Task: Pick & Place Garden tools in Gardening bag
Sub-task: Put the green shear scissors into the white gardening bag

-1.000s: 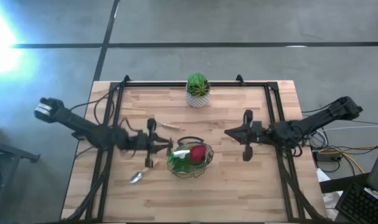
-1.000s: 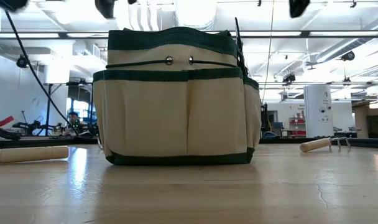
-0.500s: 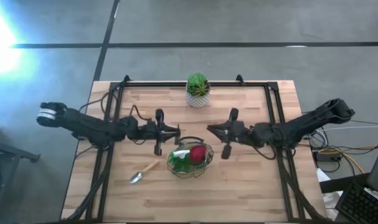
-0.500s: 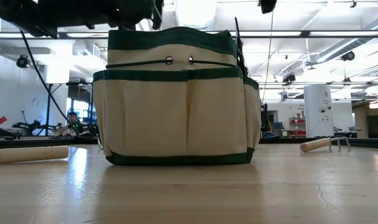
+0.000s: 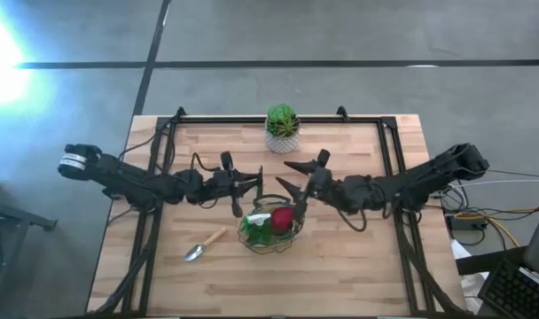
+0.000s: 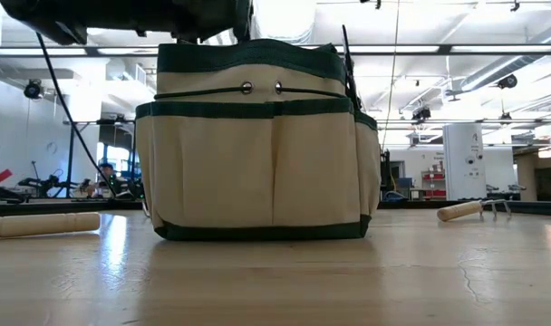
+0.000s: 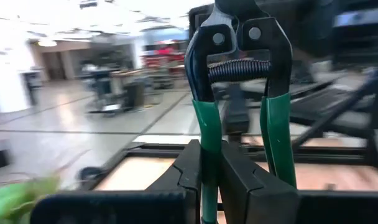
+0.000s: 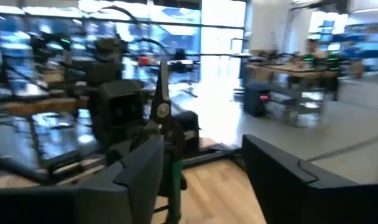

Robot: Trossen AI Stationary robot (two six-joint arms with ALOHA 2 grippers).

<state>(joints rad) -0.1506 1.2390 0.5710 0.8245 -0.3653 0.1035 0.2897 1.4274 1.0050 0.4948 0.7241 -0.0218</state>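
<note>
The left hand [image 5: 249, 188] pinches green-handled shears [image 7: 237, 87] just above the bag [image 5: 271, 227] on the worktop, the right hand [image 5: 287, 175] spread beside it, so hold them still until the right hand closes on them, before letting go.

Beige canvas gardening bag [image 6: 257, 145] with matt green cloth trim, pale wooden desk [image 6: 275, 272] (smooth, faintly glossy), green plastic-coated metal shears [image 7: 239, 93]

Potted plant [image 5: 282, 128] on wooden table [image 5: 358, 257]
</note>
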